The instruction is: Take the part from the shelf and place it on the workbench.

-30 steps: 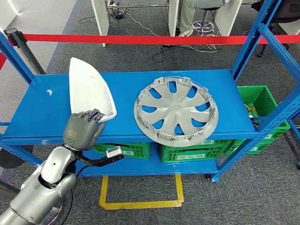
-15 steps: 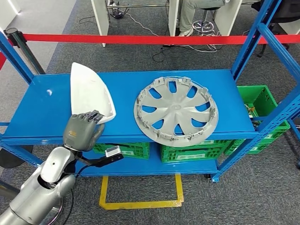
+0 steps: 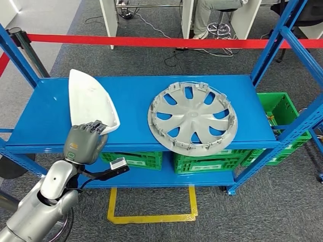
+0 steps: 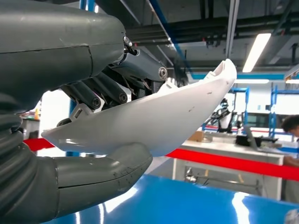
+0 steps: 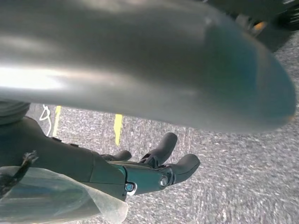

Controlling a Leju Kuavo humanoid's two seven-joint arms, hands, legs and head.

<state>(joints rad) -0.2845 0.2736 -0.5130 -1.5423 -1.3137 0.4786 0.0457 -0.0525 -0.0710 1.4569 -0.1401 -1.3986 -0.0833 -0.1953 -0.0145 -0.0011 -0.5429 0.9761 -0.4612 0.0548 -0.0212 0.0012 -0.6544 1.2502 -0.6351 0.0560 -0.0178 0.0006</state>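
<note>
I have the left hand [image 3: 83, 142] clamped on the near edge of the white, teardrop-shaped plastic shell part [image 3: 90, 102]; in the left wrist view the thumb sits beneath it and the dark fingers [image 4: 105, 91] press on top. The part rises out of the hand, long axis pointing away from me over the left end of the blue metal shelf [image 3: 45, 118], and I judge it lifted clear of the deck. The right hand [image 5: 141, 170] hangs over the grey carpet with fingers loosely apart, holding nothing. I count one white part, one silver multi-spoke wheel cover [image 3: 193, 117] lying flat to its right, and three green crates [image 3: 202, 162] below.
</note>
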